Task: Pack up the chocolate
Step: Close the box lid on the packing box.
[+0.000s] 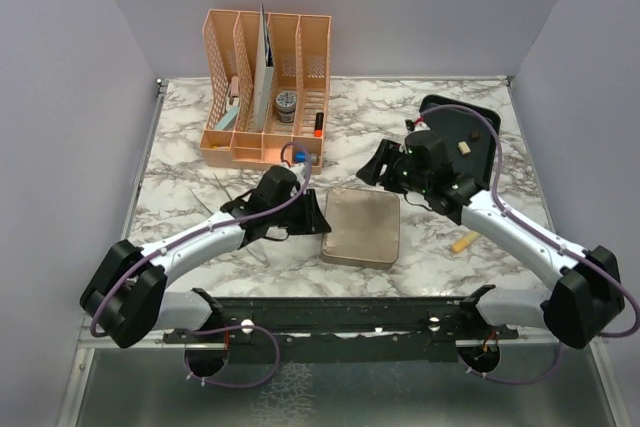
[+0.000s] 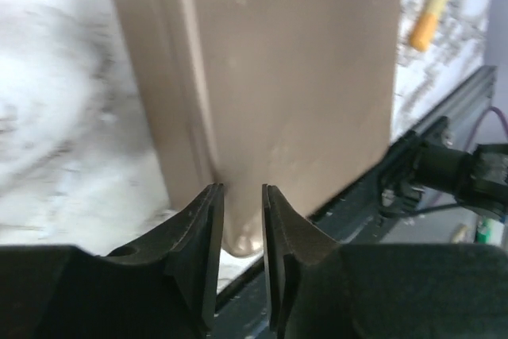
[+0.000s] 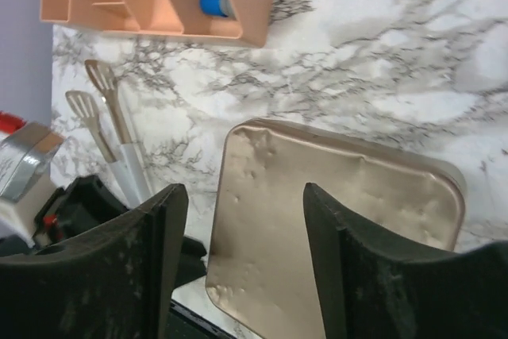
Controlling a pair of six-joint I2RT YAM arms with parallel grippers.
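Only one cream-white chocolate piece [image 1: 463, 146] shows plainly. It lies on the black tray [image 1: 487, 152] at the far right of the table, well apart from the gold tin [image 1: 361, 227], which sits near the front middle with its lid on. A darker speck beside the piece is too small to make out.

The right arm reaches in from the near right corner with its wrist bent between tray and tin. The right gripper [image 3: 242, 196] hangs over the tin's far edge, its fingers spread wide with nothing between them. The left arm stretches low from the near left corner, and the left gripper [image 2: 242, 192] hovers over the tin's left side at a corner. Its fingers are drawn close, leaving a slim gap in which the tin's rounded corner shows. Whether they pinch it cannot be told.

A tan stick [image 1: 465, 241] lies on the marble table [image 1: 180, 187] just right of the tin, below the right forearm. A peach desk organizer [image 1: 265, 87] stands at the far left, holding papers and a small jar [image 1: 286, 104]. Slotted metal utensil heads [image 3: 101, 77] on pale handles lie on the marble between organizer and left arm.

Counted: one tin, one tray, one organizer, one jar, one tan stick, one clear chocolate piece, two utensil heads, two arms.
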